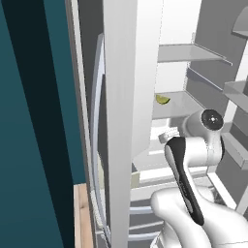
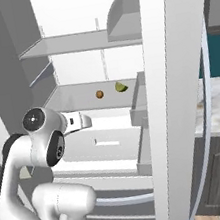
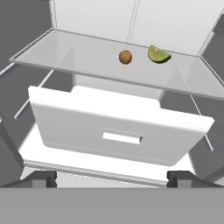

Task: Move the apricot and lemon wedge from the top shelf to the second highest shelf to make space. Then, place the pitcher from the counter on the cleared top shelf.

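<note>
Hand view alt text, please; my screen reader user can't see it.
An apricot and a lemon wedge lie apart on a glass fridge shelf, above a white drawer. The open gripper faces the drawer.

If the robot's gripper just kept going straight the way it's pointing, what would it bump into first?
Probably the white drawer. The open gripper points straight at the drawer's front, with its slot handle dead ahead. The apricot and lemon wedge sit higher up on the glass shelf, above that line. Depth is hard to judge.

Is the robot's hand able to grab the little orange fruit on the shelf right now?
Not yet. The hand is open but faces the drawer below the fruit, which lies bare on the shelf beside the lemon wedge.
</note>
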Controlling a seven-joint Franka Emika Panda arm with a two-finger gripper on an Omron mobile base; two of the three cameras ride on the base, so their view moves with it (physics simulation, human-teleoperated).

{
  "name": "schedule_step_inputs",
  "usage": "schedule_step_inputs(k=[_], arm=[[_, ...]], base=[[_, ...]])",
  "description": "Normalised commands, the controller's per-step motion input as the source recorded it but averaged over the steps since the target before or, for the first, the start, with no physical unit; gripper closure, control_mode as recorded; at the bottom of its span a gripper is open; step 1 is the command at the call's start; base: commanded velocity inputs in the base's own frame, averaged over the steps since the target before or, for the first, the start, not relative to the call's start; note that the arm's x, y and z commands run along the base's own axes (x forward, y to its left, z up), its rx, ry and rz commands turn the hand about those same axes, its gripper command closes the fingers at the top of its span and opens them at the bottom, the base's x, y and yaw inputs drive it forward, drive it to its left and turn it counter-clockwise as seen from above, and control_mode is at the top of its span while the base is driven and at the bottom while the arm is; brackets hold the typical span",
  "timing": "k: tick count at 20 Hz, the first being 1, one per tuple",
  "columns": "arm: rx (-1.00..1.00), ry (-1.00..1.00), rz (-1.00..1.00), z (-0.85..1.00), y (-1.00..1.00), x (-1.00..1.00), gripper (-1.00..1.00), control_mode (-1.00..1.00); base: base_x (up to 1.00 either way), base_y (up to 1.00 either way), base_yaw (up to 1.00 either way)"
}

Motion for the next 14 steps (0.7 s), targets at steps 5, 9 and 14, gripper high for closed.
schedule_step_inputs(k=[5,9,14], arm=[[0.00,0.00,0.00,0.00,0.00,0.00,-1.00,1.00],[0.00,0.00,0.00,0.00,0.00,0.00,-1.00,1.00],[0.00,0.00,0.00,0.00,0.00,0.00,-1.00,1.00]], base=[[-0.96,-0.01,-0.14],[-0.93,0.00,-0.21],[-0.70,0.00,-0.41]])
